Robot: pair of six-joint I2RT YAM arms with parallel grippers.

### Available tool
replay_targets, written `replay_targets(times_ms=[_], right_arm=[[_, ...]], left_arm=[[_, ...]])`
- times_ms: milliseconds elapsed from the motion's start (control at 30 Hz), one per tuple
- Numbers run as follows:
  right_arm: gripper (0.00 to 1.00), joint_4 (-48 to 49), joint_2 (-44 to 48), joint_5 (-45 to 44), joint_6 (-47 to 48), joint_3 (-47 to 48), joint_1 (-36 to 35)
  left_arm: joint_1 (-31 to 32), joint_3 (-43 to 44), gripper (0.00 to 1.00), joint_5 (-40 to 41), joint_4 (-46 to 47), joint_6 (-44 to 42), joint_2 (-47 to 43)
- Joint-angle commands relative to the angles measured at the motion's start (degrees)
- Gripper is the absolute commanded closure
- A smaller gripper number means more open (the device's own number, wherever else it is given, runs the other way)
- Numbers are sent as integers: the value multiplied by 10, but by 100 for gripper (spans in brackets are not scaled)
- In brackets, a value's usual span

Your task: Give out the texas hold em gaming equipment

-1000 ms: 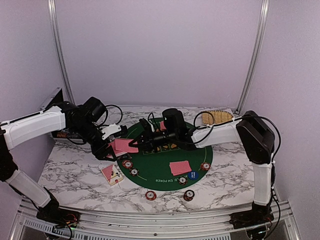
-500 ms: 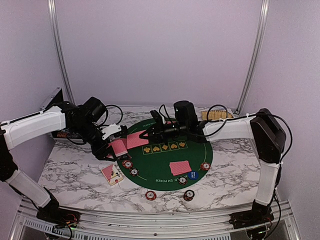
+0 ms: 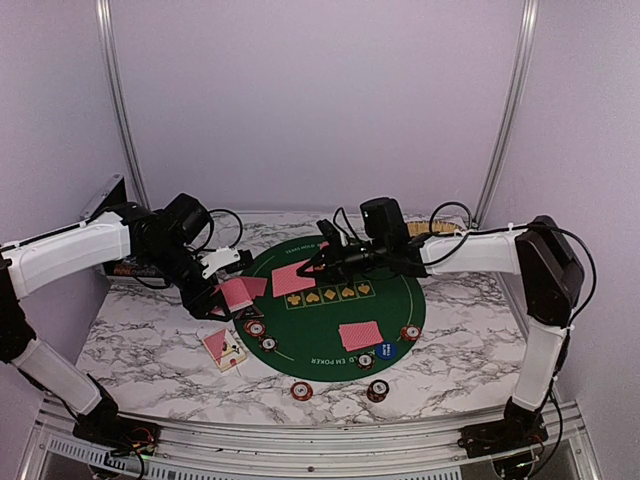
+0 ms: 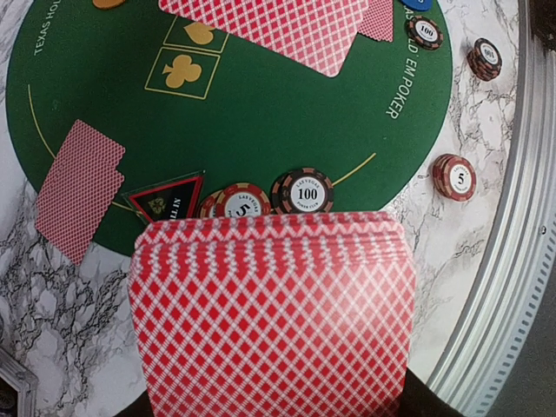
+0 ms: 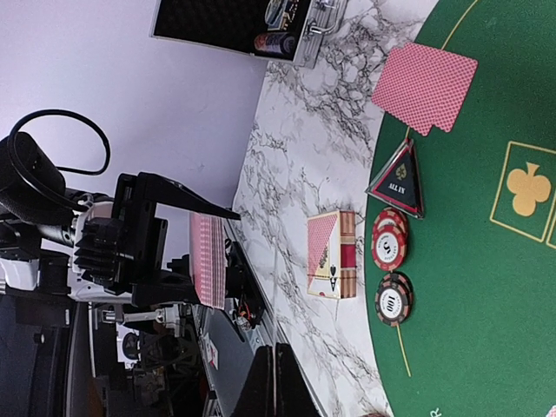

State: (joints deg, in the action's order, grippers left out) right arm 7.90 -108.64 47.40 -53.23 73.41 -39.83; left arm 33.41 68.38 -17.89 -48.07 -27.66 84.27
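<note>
The deck of red-backed cards (image 4: pixel 274 313) sits clamped in the left jaws; right jaws pinch a single card (image 3: pixel 293 278) above the green mat (image 3: pixel 300 340).

Card deck (image 4: pixel 274 321) cut off by lower edge, hiding left pincer (image 3: pixel 230 292) fingers

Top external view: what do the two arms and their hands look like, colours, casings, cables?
The left arm and right arm match: white shell links joined by black joint housings. The left hand and right hand are mostly black, the left with a white piece. Loose black cables loop over both wrists. No markings are readable.
</note>
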Motion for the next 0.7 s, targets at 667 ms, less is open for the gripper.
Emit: replay_targets(times_ms=[667], right_arm=[[100,-409,-131,-312,355,309,-12]], left_arm=[[-16,-8,100,-4,-7,-3,-30]])
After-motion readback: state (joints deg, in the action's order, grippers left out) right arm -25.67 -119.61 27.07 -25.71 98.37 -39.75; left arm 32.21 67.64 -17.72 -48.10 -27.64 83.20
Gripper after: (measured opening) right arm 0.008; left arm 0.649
